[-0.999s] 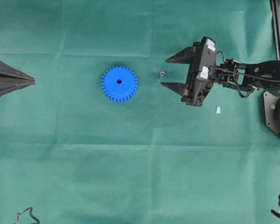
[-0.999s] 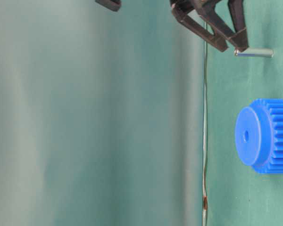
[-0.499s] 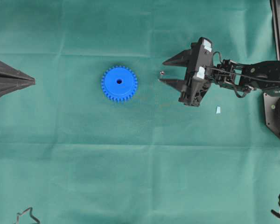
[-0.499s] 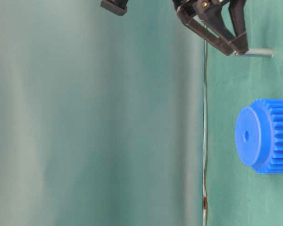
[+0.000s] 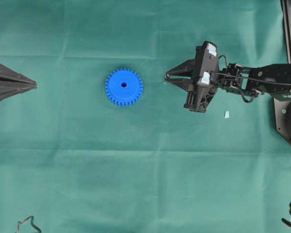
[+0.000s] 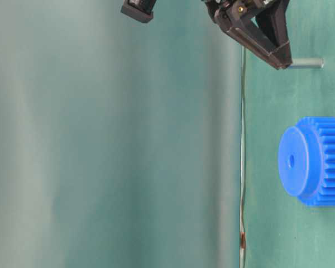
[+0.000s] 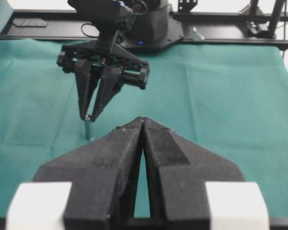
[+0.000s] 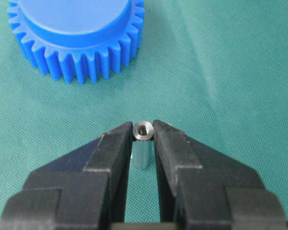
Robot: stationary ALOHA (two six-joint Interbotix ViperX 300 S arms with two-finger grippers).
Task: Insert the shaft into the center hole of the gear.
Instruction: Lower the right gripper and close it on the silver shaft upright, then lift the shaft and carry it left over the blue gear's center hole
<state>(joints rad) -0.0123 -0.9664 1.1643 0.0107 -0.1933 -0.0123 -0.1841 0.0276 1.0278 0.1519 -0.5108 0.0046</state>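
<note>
The blue gear (image 5: 123, 86) lies flat on the green cloth with its center hole (image 5: 123, 85) facing up. It also shows in the right wrist view (image 8: 77, 28) and the table-level view (image 6: 312, 162). The shaft (image 8: 143, 143) stands upright on the cloth to the right of the gear, apart from it. My right gripper (image 5: 167, 77) is shut on the shaft's top end, one fingertip (image 8: 122, 136) on each side. The shaft's lower part shows in the table-level view (image 6: 307, 63). My left gripper (image 5: 35, 85) is shut and empty at the far left edge.
A small pale blue scrap (image 5: 226, 114) lies on the cloth below the right arm. A bent wire shape (image 5: 28, 224) sits at the bottom left corner. The black arm base and frame (image 5: 288, 29) run along the right edge.
My right gripper's jaws have closed from wide open onto the shaft's top and reached slightly to the left. The gear and the left gripper have not moved.
</note>
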